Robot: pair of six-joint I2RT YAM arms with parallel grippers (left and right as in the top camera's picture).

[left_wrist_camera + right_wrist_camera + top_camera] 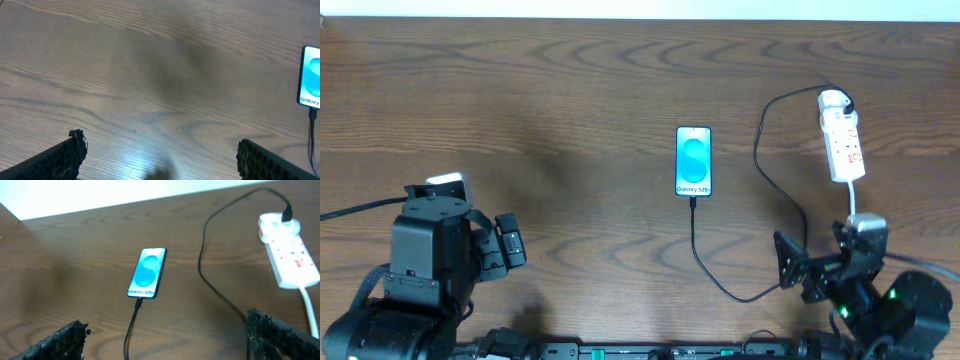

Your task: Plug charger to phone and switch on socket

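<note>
The phone [694, 161] lies flat mid-table with its blue-cyan screen lit. It also shows in the right wrist view [147, 273] and at the right edge of the left wrist view [311, 75]. The black charger cable [772, 180] has its tip in the phone's near end and loops right and up to the far end of the white socket strip [843, 137], also seen in the right wrist view [289, 248]. My left gripper [510, 240] is open and empty at the near left. My right gripper [815, 266] is open and empty near the cable's loop.
The strip's white cord [854, 196] runs from its near end toward my right arm. The wooden table [540, 110] fills the view, with a pale wall edge [100, 195] beyond its far side.
</note>
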